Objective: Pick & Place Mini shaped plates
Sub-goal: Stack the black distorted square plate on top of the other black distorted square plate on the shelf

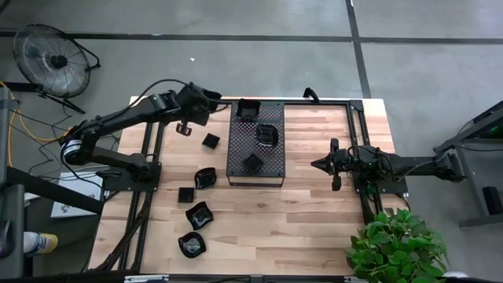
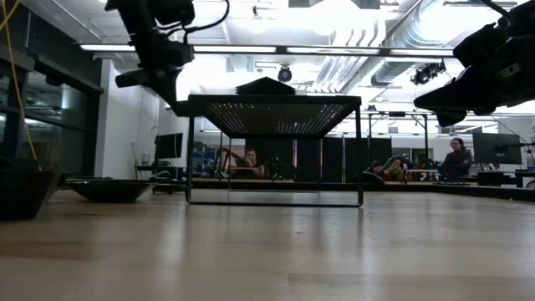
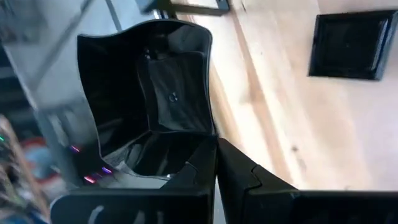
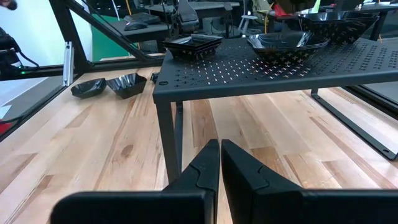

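Observation:
My left gripper (image 1: 189,119) hangs over the table's far left part, shut on one mini shaped plate (image 3: 149,93), a glossy black wavy-edged dish. Several more black plates lie flat on the wood to the left of the tray, among them a square one (image 1: 211,141) and a rounded one (image 1: 205,178). Three plates (image 1: 268,135) sit on top of the perforated tray (image 1: 271,165). My right gripper (image 1: 333,165) waits shut, level, just right of the tray, with nothing between its fingers (image 4: 219,155). My left gripper pinches the plate by one side wall at its rim (image 3: 212,144), one finger on the hollow side and one on the outer side. The fingers slant down from the table's left. The plate is lifted clear of the wood and tipped up on edge, its hollow facing the wrist camera.
The black perforated tray stands raised on thin legs (image 2: 189,150) in the table's far middle. Black frame rails (image 1: 145,157) run along the left and right of the table. A potted plant (image 1: 393,244) stands at the near right corner, a fan (image 1: 47,55) beyond the far left.

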You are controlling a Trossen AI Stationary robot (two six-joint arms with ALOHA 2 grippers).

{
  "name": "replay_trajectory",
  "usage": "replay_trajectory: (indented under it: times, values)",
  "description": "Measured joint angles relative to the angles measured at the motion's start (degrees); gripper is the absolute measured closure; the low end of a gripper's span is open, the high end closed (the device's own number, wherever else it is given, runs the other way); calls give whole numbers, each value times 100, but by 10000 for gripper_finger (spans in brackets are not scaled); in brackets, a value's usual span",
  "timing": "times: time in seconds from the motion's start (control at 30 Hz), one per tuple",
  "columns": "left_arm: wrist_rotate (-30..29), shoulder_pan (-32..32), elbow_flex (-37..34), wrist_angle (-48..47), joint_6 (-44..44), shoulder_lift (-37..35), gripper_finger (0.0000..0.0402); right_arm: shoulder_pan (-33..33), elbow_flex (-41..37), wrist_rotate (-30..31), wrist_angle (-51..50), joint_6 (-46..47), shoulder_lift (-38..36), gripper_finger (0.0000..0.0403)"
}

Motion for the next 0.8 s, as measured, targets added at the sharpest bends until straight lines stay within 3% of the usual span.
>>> replay_trajectory:
  times: [0.53, 0.8]
  values:
    - [640, 2, 0, 2076, 3093, 0, 399, -1, 0, 0, 0, 0, 1, 391]
    - [1246, 2, 240, 2473, 2732, 194, 399, -2, 0, 0, 0, 0, 0, 391]
